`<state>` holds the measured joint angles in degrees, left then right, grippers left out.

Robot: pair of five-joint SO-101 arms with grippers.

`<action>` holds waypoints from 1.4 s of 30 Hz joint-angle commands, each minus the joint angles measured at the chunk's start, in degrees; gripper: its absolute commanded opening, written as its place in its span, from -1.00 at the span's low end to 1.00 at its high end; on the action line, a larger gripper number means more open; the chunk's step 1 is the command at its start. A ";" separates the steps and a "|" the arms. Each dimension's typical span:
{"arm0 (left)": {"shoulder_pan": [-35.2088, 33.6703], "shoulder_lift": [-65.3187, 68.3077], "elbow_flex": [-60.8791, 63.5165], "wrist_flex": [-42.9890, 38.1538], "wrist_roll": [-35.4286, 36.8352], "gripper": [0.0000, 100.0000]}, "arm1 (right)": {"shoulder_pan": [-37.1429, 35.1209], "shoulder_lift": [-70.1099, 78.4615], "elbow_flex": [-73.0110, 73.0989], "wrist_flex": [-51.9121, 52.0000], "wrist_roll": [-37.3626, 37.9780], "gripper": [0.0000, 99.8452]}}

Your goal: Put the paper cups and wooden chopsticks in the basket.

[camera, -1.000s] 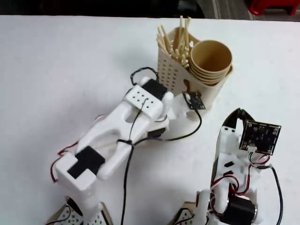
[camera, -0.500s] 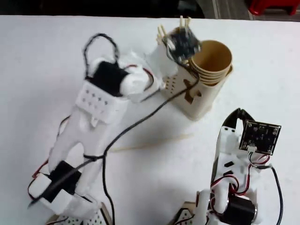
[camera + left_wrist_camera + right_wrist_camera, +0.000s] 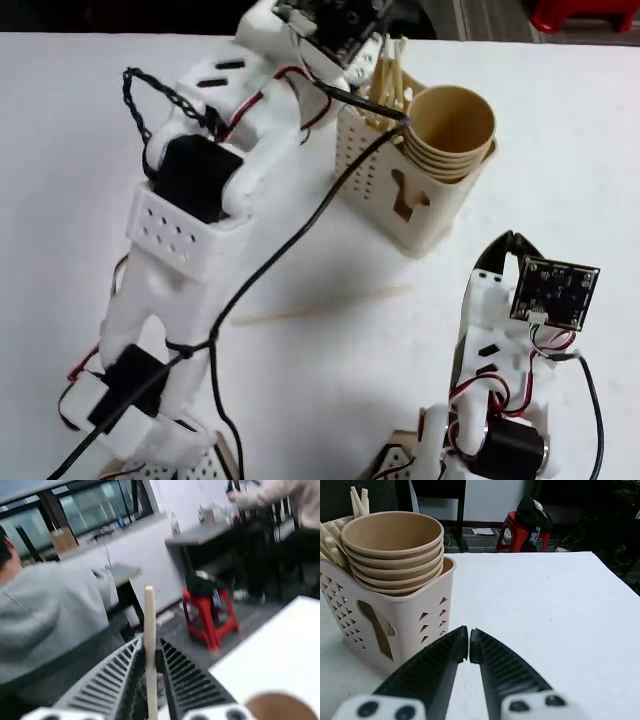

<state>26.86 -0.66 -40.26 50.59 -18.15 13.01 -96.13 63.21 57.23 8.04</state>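
On your smooth white surface (image 3: 560,130), the perforated plastic basket (image 3: 420,215) held nested paper cups (image 3: 450,125) and slim wooden chopsticks (image 3: 385,80); a stray chopstick (image 3: 330,303) lay before it. Your left pincer (image 3: 149,647), raised higher than before, clamped one stick (image 3: 149,615); your right pincer (image 3: 469,645) sat closed, empty.

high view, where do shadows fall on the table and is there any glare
High view: a soft shadow lies on the table on the arms' side of the basket, spreading toward the loose chopstick; no glare spot shows. Right wrist view: the table is evenly lit, and the basket's near wall sits in mild shade.
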 commanded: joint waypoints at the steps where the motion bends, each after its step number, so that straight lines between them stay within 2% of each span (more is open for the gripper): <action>1: -0.31 -1.27 -1.58 -10.29 4.66 -0.95 | 0.22 -0.75 0.44 -2.42 0.09 -0.95; 7: -0.48 6.02 -0.44 -15.74 11.60 -0.95 | 0.40 -0.75 1.14 -3.30 0.09 -0.95; 10: -0.57 9.63 -0.70 -15.74 14.51 -0.95 | 0.40 -0.75 1.14 -3.30 0.09 -0.95; 15: -0.75 14.02 -0.53 -13.10 15.12 -0.90 | 0.40 -0.75 1.14 -3.30 0.09 -0.95; 19: -0.75 14.11 -2.37 -5.10 15.21 -0.64 | 0.40 -0.75 1.14 -3.30 0.09 -0.95; 23: -0.75 13.05 -7.21 3.87 14.33 -0.66 | 0.40 -0.75 1.14 -3.30 0.09 -0.95; 30: -0.31 10.59 -15.03 26.73 2.55 -0.66 | 0.40 -0.75 1.14 -3.21 0.09 -0.95; 39: -0.22 8.22 -19.43 48.97 1.76 -0.66 | 0.40 -0.75 1.14 -3.03 0.09 -0.95; 42: 0.22 7.96 -17.76 51.96 1.76 -0.66 | 0.31 -0.75 1.14 -3.03 0.09 -0.95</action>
<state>26.68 10.59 -57.41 98.42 -15.87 13.01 -96.13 64.79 55.03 8.04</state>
